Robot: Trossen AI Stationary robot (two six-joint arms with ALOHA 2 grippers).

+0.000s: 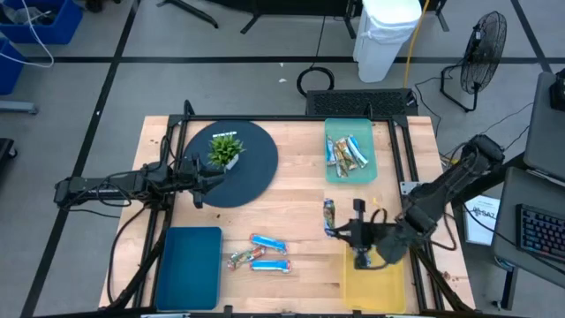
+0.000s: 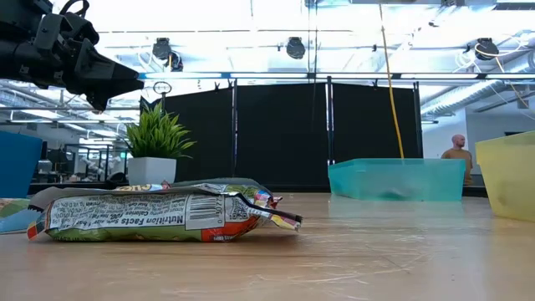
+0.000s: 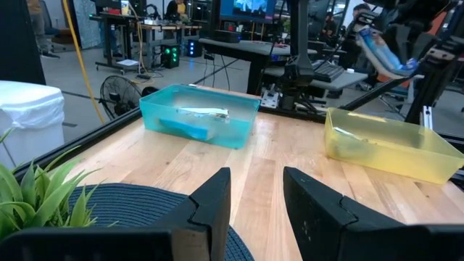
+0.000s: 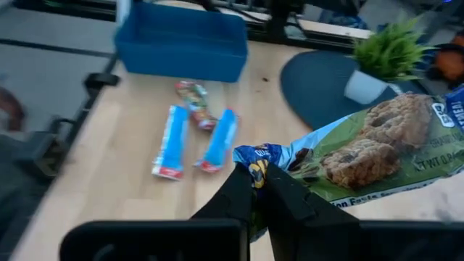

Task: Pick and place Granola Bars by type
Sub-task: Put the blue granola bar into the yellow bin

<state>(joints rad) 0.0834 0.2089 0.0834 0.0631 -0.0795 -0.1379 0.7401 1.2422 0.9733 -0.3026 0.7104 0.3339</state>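
My right gripper (image 1: 346,232) is shut on a green-wrapped granola bar (image 4: 370,148), between the teal tray (image 1: 350,152) and the yellow tray (image 1: 371,276). The left wrist view shows this bar (image 3: 380,49) raised above the table. Two blue-and-white bars (image 1: 267,243) (image 1: 270,265) and a multicoloured one (image 1: 238,258) lie flat on the wood, also seen in the right wrist view (image 4: 217,138). Several bars lie in the teal tray. My left gripper (image 1: 201,183) hangs open over the dark round mat (image 1: 252,172), touching nothing; its fingers (image 3: 214,199) stand apart. My right gripper pinches the green bar between its two fingers at the crimped blue end of the wrapper (image 4: 254,163). The fingers come roughly level from the table's right side. The bar is lifted clear of the table and sticks out sideways from the fingers, toward the far edge.
A potted plant (image 1: 226,150) stands on the mat near my left gripper. A blue tray (image 1: 188,265) sits at the near left. In the low view a bar (image 2: 150,213) lies close in front. Bare wood lies between the trays.
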